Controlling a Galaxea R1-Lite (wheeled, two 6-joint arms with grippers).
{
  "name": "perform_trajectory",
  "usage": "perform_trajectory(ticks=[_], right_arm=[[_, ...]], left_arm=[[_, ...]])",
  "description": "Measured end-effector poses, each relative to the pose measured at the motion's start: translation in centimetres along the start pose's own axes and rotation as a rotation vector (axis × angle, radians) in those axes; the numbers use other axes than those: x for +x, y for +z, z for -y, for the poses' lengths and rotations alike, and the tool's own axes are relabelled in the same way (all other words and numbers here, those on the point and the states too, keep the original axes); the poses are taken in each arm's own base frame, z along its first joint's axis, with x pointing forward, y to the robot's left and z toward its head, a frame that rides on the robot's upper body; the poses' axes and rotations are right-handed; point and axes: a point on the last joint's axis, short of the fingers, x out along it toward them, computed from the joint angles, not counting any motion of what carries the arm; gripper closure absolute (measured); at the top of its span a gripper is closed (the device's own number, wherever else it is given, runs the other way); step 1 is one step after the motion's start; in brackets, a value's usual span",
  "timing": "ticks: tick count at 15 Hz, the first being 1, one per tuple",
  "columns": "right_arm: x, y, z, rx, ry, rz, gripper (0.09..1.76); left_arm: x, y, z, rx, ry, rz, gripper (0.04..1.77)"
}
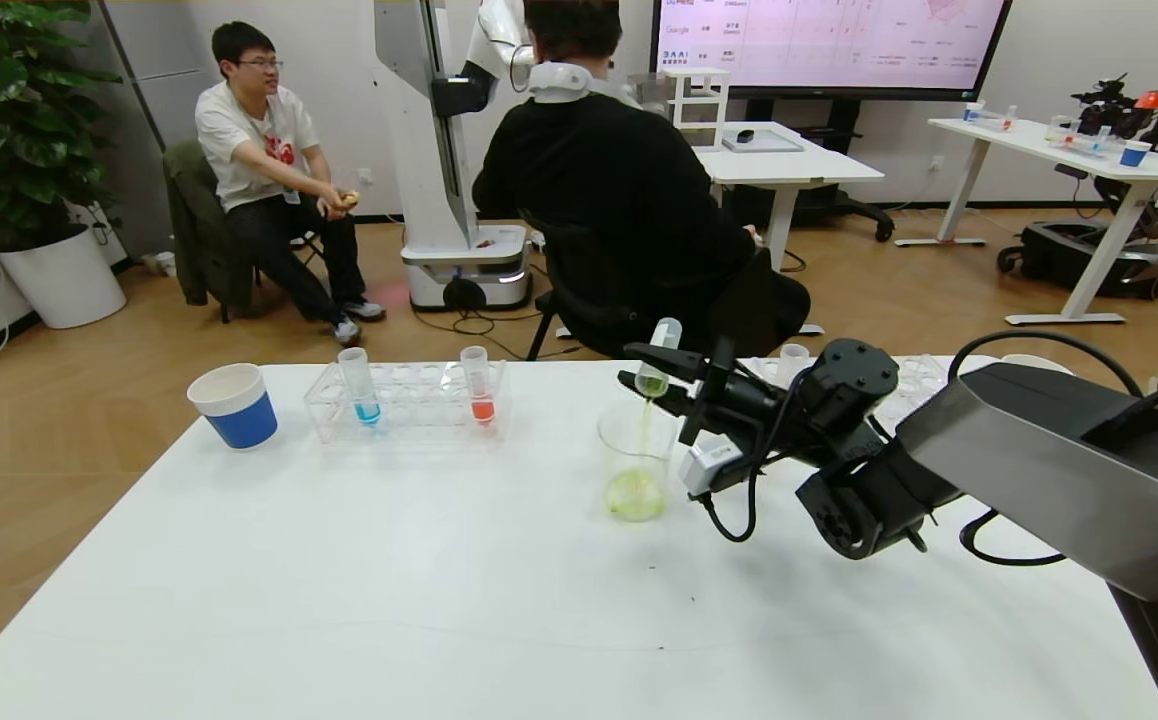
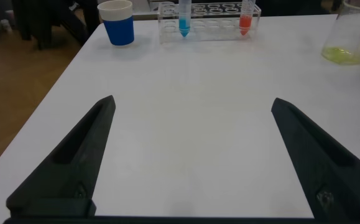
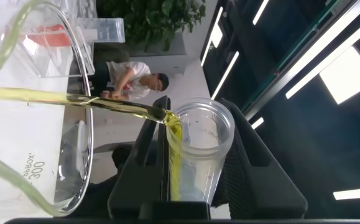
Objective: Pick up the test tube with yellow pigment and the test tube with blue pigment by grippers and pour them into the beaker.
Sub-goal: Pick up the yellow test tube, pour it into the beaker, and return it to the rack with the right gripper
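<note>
My right gripper (image 1: 627,364) is shut on the test tube with yellow pigment (image 1: 655,362), tipped mouth-down over the beaker (image 1: 636,460). A thin yellow-green stream runs into the beaker, where liquid pools at the bottom. In the right wrist view the tube (image 3: 198,149) sits between the fingers (image 3: 136,168), its liquid spilling over the lip toward the beaker rim (image 3: 87,143). The test tube with blue pigment (image 1: 361,388) stands upright in a clear rack (image 1: 409,405). My left gripper (image 2: 193,101) hangs open over bare table, nothing between its fingers, with the blue tube (image 2: 183,15) far ahead.
A tube of orange-red liquid (image 1: 479,390) stands in the same rack. A blue-and-white paper cup (image 1: 235,404) sits left of the rack. A second clear rack (image 1: 914,385) lies behind my right arm. Two people and another robot are beyond the table.
</note>
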Motion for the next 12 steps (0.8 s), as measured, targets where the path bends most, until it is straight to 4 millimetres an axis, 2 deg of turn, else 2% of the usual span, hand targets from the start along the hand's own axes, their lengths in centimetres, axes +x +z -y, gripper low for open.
perform_trajectory(ticks=[12], right_arm=[[0.1,-1.2,0.9,-0.116,0.0,0.079,1.34]], left_arm=[[0.0,0.0,0.0,0.0,0.0,0.0,0.06]])
